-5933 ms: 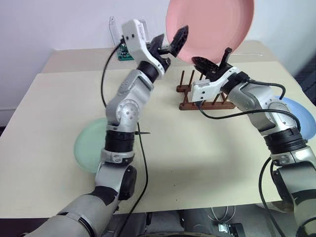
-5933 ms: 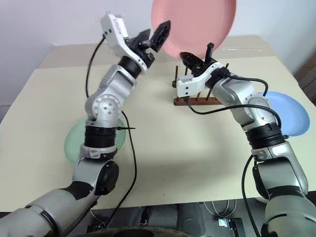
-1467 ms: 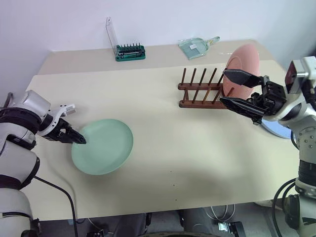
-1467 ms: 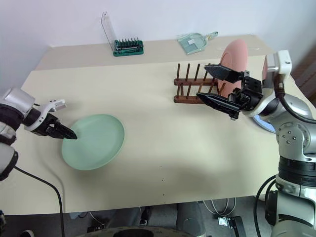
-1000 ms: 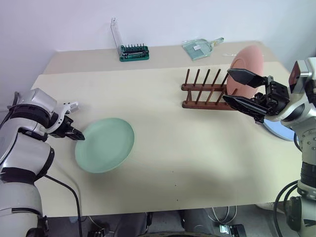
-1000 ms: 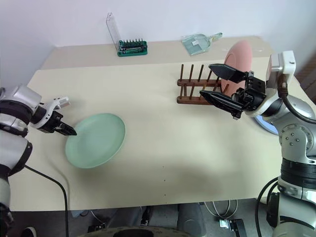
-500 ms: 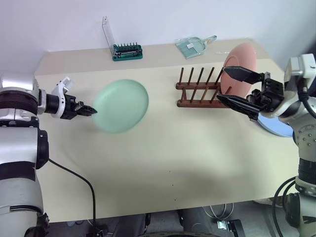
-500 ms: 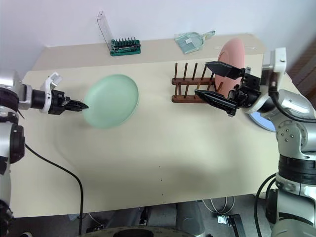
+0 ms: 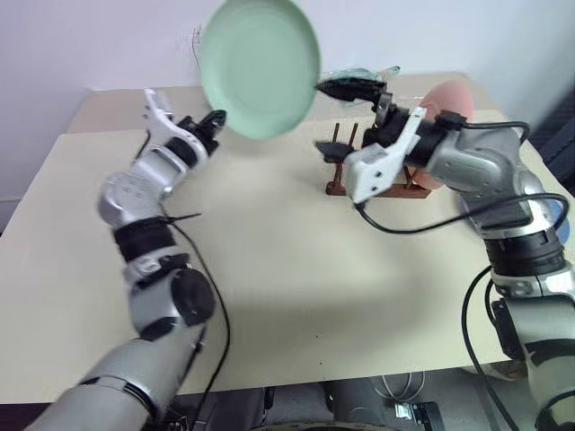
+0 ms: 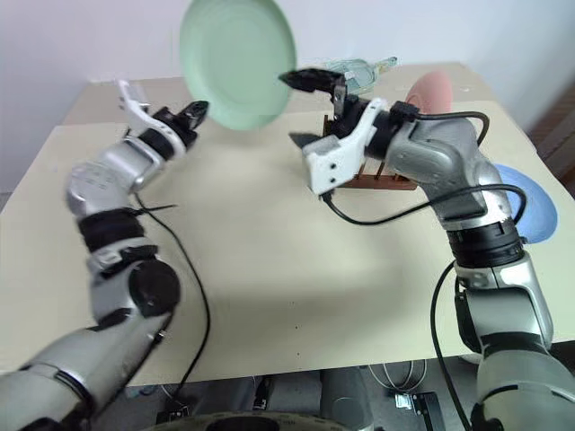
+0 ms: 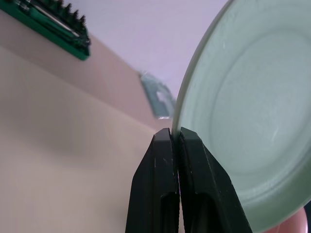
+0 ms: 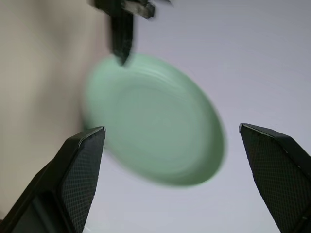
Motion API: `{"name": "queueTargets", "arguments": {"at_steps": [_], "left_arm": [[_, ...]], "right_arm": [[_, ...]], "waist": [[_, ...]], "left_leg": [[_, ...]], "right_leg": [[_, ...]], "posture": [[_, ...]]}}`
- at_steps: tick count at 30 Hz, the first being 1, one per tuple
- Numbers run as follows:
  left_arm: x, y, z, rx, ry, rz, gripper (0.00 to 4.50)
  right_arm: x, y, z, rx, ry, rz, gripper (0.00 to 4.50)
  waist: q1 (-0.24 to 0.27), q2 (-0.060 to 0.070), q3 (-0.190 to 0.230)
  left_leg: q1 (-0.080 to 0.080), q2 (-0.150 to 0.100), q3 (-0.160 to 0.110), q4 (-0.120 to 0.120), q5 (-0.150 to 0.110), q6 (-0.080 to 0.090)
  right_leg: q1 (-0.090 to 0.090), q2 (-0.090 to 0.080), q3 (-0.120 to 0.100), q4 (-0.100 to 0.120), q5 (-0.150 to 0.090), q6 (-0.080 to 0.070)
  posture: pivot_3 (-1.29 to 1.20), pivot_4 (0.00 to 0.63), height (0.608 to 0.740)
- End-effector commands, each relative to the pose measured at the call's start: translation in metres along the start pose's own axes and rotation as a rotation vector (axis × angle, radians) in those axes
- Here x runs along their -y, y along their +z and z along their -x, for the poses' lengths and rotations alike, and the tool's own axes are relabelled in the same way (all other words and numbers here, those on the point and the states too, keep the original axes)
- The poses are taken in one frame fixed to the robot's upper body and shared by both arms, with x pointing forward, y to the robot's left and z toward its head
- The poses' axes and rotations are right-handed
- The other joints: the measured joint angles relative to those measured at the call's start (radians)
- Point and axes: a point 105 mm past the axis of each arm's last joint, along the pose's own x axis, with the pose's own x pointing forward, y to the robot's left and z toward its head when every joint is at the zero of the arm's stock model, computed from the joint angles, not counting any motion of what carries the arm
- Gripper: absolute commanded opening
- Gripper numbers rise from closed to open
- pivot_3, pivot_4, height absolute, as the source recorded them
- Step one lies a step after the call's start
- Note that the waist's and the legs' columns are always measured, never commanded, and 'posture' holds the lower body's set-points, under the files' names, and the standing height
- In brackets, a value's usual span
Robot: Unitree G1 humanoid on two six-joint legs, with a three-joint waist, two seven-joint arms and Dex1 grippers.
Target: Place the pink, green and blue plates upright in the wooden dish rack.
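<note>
One plate, the pink plate (image 9: pixel 446 95), stands in the wooden dish rack (image 9: pixel 377 184), while the left pincer (image 9: pixel 216 119), clamped on the green plate (image 9: pixel 260 65)'s rim, lifts it toward the wide-open, empty right pincer (image 10: pixel 307 109), which probably must grip it for racking.

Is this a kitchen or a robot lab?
Probably a lab set up like a kitchen: a plain table against a bare wall, a wooden dish rack with plastic plates, and a screwdriver-bit holder at the back.
</note>
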Motion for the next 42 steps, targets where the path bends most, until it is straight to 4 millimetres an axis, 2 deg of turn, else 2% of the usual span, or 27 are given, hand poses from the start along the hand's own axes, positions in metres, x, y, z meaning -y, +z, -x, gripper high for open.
{"name": "queueTargets", "arguments": {"at_steps": [1,5,9,13,20,26,29,36,42], "left_arm": [[0.032,0.021,0.006,0.177,-0.036,-0.021,0.02],[0.045,0.003,0.007,0.171,-0.031,0.000,0.02],[0.054,-0.016,0.009,0.126,-0.046,0.026,0.02],[0.070,-0.036,0.010,0.071,-0.094,0.045,0.02],[0.083,-0.053,0.012,0.008,-0.135,0.032,0.02],[0.088,-0.063,0.013,-0.023,-0.146,0.029,0.02],[0.089,-0.065,0.014,-0.028,-0.150,0.026,0.00],[0.085,-0.065,0.013,-0.041,-0.135,0.001,0.00],[0.082,-0.061,0.010,-0.029,-0.124,-0.052,0.00]], "right_arm": [[-0.004,0.002,-0.006,-0.018,-0.047,0.085,4.50],[-0.020,-0.005,-0.005,-0.064,-0.029,0.107,4.50],[-0.019,-0.014,-0.002,-0.106,-0.047,0.137,4.50],[-0.027,-0.017,-0.005,-0.115,-0.033,0.152,4.50],[-0.027,-0.020,-0.012,-0.123,-0.049,0.155,4.50],[-0.019,-0.033,-0.013,-0.183,-0.076,0.167,4.50],[-0.021,-0.038,-0.011,-0.198,-0.066,0.159,3.66],[-0.019,-0.045,-0.007,-0.213,-0.071,0.161,0.06],[-0.021,-0.048,-0.005,-0.217,-0.065,0.167,0.02]], "waist": [[-0.003,0.000,0.000],[-0.001,0.000,0.000],[0.000,0.000,0.000],[0.001,0.000,0.000],[0.000,0.000,0.000],[0.001,0.000,0.000],[0.000,0.000,0.000],[0.002,0.000,0.000],[0.001,0.000,0.000]], "left_leg": [[0.001,0.000,0.001,-0.001,0.000,0.000],[0.002,0.000,0.002,-0.001,0.000,0.000],[0.002,0.000,0.002,-0.001,0.000,0.000],[0.002,0.000,0.002,-0.001,0.000,0.000],[0.003,0.000,0.002,-0.001,0.000,0.000],[0.003,0.000,0.002,-0.001,0.000,0.000],[0.004,0.000,0.002,-0.001,0.000,0.000],[0.004,0.000,0.002,-0.001,0.000,0.000],[0.004,0.000,0.002,-0.001,0.000,0.000]], "right_leg": [[0.000,0.000,0.001,0.000,0.000,0.000],[0.001,0.001,0.002,0.000,0.000,0.000],[0.001,0.001,0.002,-0.001,0.000,0.000],[0.002,0.001,0.002,-0.001,0.000,0.000],[0.003,0.001,0.002,-0.001,0.000,0.000],[0.003,0.002,0.002,-0.002,0.000,0.000],[0.004,0.002,0.003,-0.002,0.000,0.000],[0.004,0.002,0.002,-0.002,0.000,0.000],[0.004,0.002,0.003,-0.002,0.000,0.000]], "posture": [[0.00,0.150,0.740],[0.00,0.150,0.740],[0.00,0.150,0.740],[0.00,0.150,0.740],[0.00,0.150,0.740],[0.00,0.150,0.740],[0.00,0.150,0.740],[0.00,0.150,0.740],[0.00,0.150,0.740]]}}
